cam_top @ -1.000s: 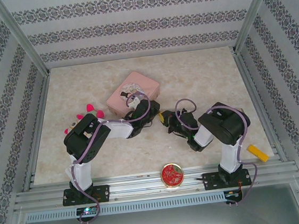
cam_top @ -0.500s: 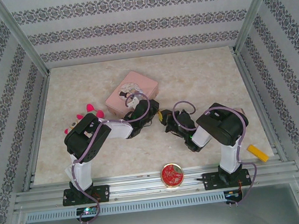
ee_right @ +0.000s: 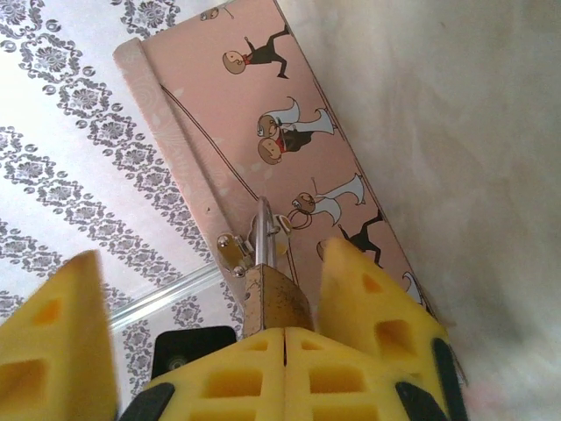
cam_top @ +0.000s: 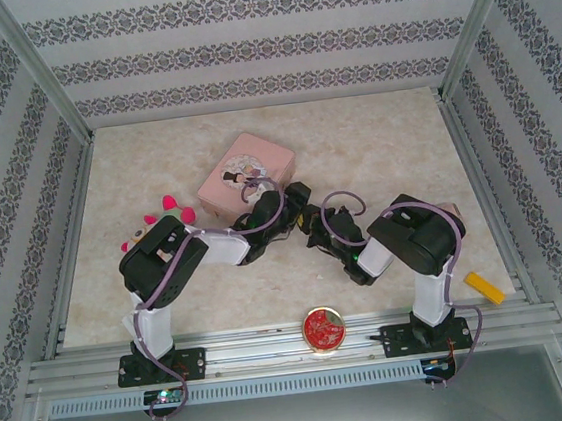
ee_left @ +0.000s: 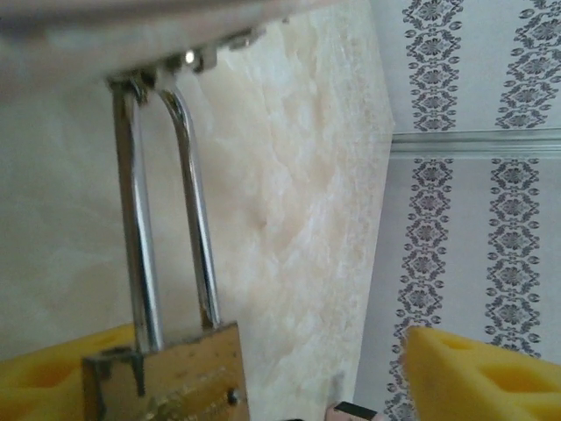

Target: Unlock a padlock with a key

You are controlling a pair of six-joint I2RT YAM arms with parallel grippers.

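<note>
The padlock (ee_left: 166, 373) is seen between the left gripper's yellow fingers (ee_left: 478, 373), though a firm clench cannot be told. It hangs from the pink box (ee_right: 280, 149) at mid-surface, where the right gripper's fingers (ee_right: 372, 303) stand closed together at it. No key is seen; the shackle (ee_left: 197, 210) remains seated, so unlocking is left.

table (cam_top: 375, 150): beige marble-look | on it: pink tin box (cam_top: 247, 171); yellow block (cam_top: 488, 287)

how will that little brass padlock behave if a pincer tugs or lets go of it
The padlock looks like solid brass with a steel shackle, so it is probably rigid and heavy for its size. Its shackle hangs through a hasp on the pink box, so a tug would likely swing it or drag the box. The polished shackle seems slippery; foam fingers should help.
</note>
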